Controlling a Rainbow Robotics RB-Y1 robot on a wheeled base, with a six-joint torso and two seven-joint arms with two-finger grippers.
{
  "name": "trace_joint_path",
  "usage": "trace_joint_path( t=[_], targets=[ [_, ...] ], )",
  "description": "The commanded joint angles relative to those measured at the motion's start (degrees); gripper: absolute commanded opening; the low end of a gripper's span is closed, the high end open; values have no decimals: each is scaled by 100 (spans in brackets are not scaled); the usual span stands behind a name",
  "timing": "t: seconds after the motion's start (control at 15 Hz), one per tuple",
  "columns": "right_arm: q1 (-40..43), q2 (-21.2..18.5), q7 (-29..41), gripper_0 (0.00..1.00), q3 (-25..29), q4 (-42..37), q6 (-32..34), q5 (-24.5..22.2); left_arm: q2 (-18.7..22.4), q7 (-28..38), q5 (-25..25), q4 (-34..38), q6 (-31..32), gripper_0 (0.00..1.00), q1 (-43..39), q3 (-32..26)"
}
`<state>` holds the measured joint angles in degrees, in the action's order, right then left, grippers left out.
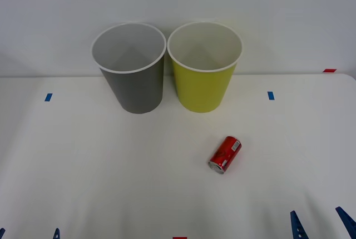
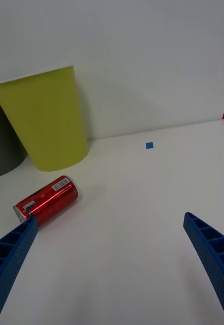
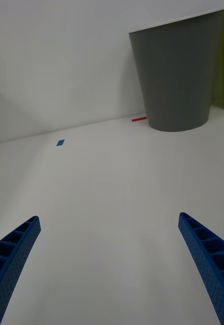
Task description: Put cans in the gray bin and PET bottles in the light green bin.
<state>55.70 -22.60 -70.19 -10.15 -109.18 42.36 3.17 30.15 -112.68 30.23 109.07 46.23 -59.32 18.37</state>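
Two bins stand side by side at the back of the white surface (image 1: 111, 167), close against the wall. The gray bin (image 1: 133, 86) is on the left, upright, white rim up, pale inside. Just beside it on the right is the light green bin (image 1: 203, 86), also upright, and the two rims are nearly touching.

Out in front lies the red can (image 1: 225, 154), on its side, silver end toward the near edge, angled a little so its far end leans right. It sits nearer the light green bin than the gray one, well apart from both.

Down at the near right corner, the right tool (image 1: 321, 225) shows its two blue ribbed fingertips spread wide, released, nothing between them. From the right wrist view the can (image 2: 46, 199) lies just past one blue finger (image 2: 12, 254), close to its tip but not between the fingers, with its barcode label facing up. The light green bin (image 2: 48, 119) rises behind it, and a sliver of the gray bin (image 2: 2, 147) is beside that.

Over at the near left corner, the left tool (image 1: 29, 233) barely peeks in, two small blue tips apart. Its wrist view confirms it: fingers (image 3: 208, 264) spread wide over bare surface, gripping nothing, the gray bin (image 3: 175, 76) well ahead.

Small blue tape marks (image 1: 48, 97) sit on the surface on either side, and a red mark (image 1: 329, 70) is at the far right edge.
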Motion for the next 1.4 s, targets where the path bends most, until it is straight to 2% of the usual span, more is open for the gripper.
trace_joint_path(
  t=[0.07, 0.13, 0.47, 0.67, 0.73, 0.87, 1.07, 1.27, 1.4],
  targets=[
    [-59, 27, -74, 100, -5, -147, -17, -45, 0, 0, 0, 0, 0, 92, 0, 0],
    [-68, 19, -65, 100, 21, -244, -61, -45, 0, 0, 0, 0, 0, 92, 0, 0],
    [11, 19, -56, 100, 109, -1307, -1520, 34, 0, 0, 0, 0, 0, 92, 0, 0],
    [11, 124, -74, 100, 136, -2239, -2962, 377, 0, 0, 0, 0, 0, 92, 0, 0],
    [-24, 186, -65, 100, 180, -2494, -3375, 368, 0, 0, 0, 0, 0, 92, 0, 0],
    [-112, 309, -39, 100, 303, -3215, -4614, 386, 0, 0, 0, 0, 0, 92, 0, 0],
    [-367, 361, 67, 100, 417, -3707, -5739, 412, 0, 0, 0, 0, 0, 92, 0, 0],
    [-806, 388, 787, 100, 452, -3856, -6591, 368, 0, 0, 0, 0, 0, 92, 0, 0],
    [-1298, 405, 1394, 100, 399, -4014, -7558, -194, 0, 0, 0, 0, 0, 91, 0, 0]
  ],
)
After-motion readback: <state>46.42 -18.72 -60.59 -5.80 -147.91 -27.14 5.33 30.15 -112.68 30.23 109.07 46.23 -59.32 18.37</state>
